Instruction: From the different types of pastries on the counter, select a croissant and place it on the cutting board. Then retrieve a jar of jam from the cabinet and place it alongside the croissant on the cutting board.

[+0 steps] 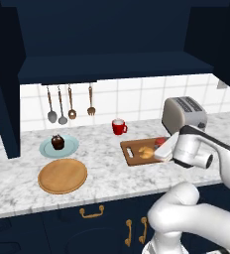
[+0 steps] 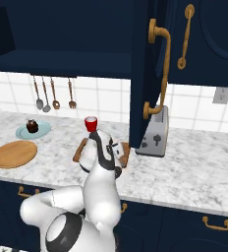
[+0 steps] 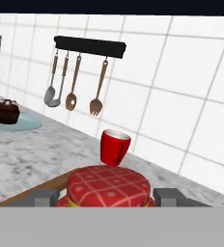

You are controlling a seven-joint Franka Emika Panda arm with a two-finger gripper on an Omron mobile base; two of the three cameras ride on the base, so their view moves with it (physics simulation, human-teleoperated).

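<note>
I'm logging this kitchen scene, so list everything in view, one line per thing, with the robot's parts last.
Croissant: one, golden-tan, on the cutting board.
Cutting board: one, brown wood, on the counter right of centre.
Jar of jam: one, red checked lid, between the finger tips, over the board.
Chocolate pastry: one, dark brown, on the blue plate.
Blue plate: one, pale blue, left on the counter.
Wooden plate: one, round, tan, in front of the blue plate.
Red mug: one, white inside, near the tiled wall.
Toaster: one, silver, right of the board.
Hanging utensils: four, on a wall rail.
Cabinet: navy, above the counter.
Counter: white-grey marble.
Gripper: one, shut around the jar.
</note>
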